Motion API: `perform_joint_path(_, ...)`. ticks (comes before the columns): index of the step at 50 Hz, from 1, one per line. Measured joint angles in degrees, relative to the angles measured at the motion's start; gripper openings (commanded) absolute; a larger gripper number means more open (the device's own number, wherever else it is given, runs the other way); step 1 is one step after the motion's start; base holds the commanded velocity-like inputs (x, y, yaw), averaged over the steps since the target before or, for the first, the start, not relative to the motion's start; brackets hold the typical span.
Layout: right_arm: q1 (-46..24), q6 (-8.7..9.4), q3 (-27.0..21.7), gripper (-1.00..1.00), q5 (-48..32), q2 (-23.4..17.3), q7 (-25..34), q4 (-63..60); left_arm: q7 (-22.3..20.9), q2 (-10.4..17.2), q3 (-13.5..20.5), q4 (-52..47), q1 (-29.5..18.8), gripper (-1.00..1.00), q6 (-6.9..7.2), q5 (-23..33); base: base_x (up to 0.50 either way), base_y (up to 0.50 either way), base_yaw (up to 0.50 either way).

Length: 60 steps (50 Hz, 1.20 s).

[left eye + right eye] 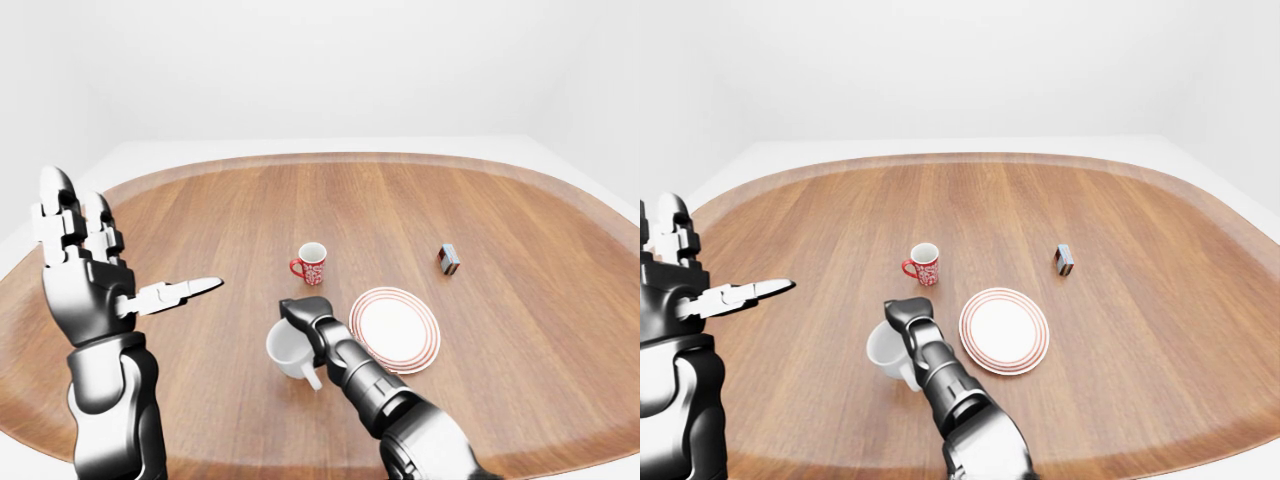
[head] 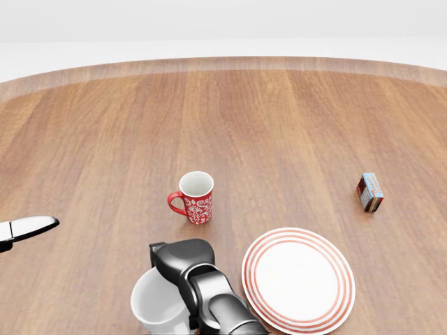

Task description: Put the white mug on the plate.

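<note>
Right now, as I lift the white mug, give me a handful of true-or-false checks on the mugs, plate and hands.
1. The white mug sits on the plate. False: it is held just above the table, to the plate's left in the left-eye view.
2. The right hand is closed over the white mug's rim. True.
3. The red mug lies on its side. False: it stands upright.
4. The left hand is raised and open, holding nothing. True.
5. The small box is on the plate. False: it stands apart on the table, above and right of the plate in the head view.
</note>
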Motion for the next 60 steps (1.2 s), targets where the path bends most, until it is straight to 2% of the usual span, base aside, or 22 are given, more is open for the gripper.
perform_joint_path(13, -8.2, 0.0, -1.9, -1.0, 7.1, -6.8, 1.9, -2.0, 0.0, 0.0, 0.0, -0.2, 0.0, 1.0, 0.0, 0.2, 0.0, 0.0, 0.0)
perform_joint_path(29, -18.1, 0.0, -6.7, -1.0, 17.5, -22.9, 6.2, -5.3, 0.2, 0.1, -0.1, 0.0, -0.3, 1.0, 0.0, 0.4, 0.0, 0.0, 0.0)
perform_joint_path(41, -18.3, 0.0, -9.9, -1.0, 24.2, -32.9, 4.7, -4.6, 0.2, 0.2, -0.1, 0.2, -0.4, 1.0, 0.0, 0.5, 0.0, 0.0, 0.0)
perform_joint_path(50, -16.2, 0.0, -11.2, -1.0, 27.9, -36.8, 2.5, -3.8, 0.2, 0.2, -0.2, 0.3, -0.4, 1.0, 0.0, 0.6, 0.0, 0.0, 0.0)
perform_joint_path(60, -11.8, 0.0, -11.6, -1.0, 30.3, -37.3, 0.0, -2.5, 0.3, 0.1, -0.3, 0.5, -0.4, 1.0, 0.0, 0.6, 0.0, 0.0, 0.0)
